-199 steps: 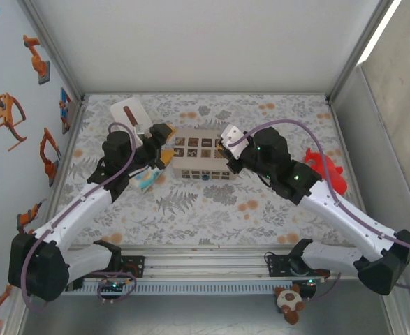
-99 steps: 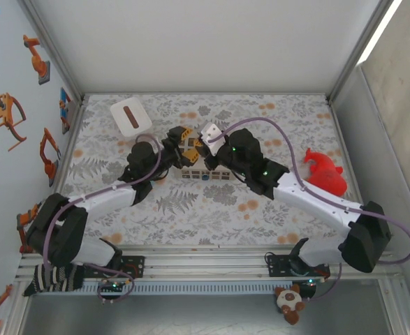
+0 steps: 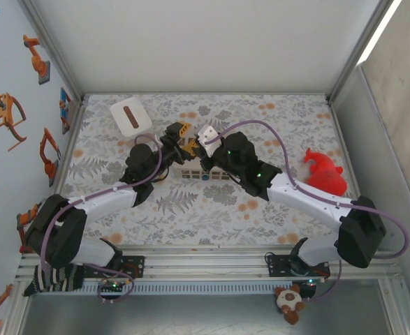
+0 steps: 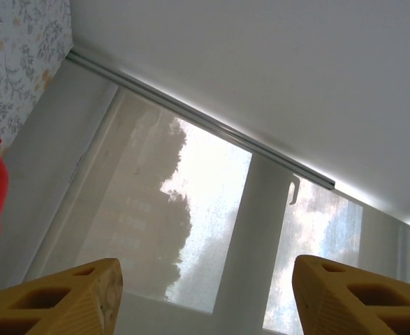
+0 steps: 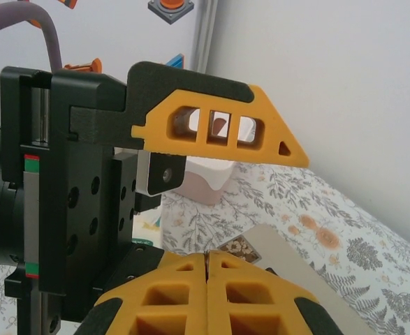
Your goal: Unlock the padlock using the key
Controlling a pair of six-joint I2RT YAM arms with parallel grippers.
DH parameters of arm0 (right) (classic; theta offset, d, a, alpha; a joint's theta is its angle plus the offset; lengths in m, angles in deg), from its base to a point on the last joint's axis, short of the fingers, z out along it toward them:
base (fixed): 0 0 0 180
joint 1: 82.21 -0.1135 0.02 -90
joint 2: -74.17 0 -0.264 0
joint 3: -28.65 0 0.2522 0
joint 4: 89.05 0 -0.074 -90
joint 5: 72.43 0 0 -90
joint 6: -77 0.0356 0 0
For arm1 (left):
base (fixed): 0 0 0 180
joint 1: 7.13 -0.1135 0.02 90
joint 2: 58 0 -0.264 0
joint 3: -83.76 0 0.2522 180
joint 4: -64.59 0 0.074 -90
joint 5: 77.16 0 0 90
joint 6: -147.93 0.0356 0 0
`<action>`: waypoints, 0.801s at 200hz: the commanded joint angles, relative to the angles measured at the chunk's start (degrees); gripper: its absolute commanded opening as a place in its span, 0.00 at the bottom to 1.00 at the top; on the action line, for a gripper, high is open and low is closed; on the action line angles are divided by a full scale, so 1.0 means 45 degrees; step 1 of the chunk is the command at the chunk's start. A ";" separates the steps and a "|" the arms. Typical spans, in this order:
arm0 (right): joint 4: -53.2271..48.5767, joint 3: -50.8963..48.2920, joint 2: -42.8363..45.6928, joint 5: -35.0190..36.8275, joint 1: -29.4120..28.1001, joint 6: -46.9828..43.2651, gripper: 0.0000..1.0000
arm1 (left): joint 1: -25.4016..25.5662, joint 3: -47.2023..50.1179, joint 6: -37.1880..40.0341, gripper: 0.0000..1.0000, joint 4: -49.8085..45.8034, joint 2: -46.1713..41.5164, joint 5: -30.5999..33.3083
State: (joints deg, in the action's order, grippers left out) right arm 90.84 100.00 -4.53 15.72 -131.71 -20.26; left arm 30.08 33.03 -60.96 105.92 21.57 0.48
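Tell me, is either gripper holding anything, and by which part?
The right gripper is holding something, by its fingertips. The left gripper is open with an empty gap; the right gripper is shut on a thin thing, likely the key.

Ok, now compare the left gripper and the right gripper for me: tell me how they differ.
The left gripper is open, fingers wide apart; the right gripper is shut, fingertips closed on a thin thing. The left gripper aims about level toward the window, while the right gripper aims at the left one. Both have yellow cut-out fingers and hang close together above the box.
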 commanded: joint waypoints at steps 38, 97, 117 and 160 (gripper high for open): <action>0.0376 -0.0115 0.0121 0.0351 -0.0037 0.0131 0.00 | 0.0061 0.0142 -0.1018 0.58 0.0026 -0.0373 0.0131; 0.0346 -0.0471 0.0588 0.0526 -0.0049 0.0247 0.00 | 0.0068 0.0227 -0.1010 0.36 -0.0087 -0.0373 0.0187; 0.0380 -0.0529 0.0686 0.0566 -0.0043 0.0248 0.00 | 0.0080 0.0276 -0.1002 0.29 -0.0171 -0.0377 0.0186; 0.0358 -0.0550 0.0771 0.0662 -0.0038 0.0228 0.00 | 0.0109 0.0261 -0.0845 0.23 -0.0560 -0.0446 0.0154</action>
State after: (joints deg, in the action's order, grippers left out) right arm 91.21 97.94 -2.63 17.25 -131.71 -20.22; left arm 30.12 33.75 -60.96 103.84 21.46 1.25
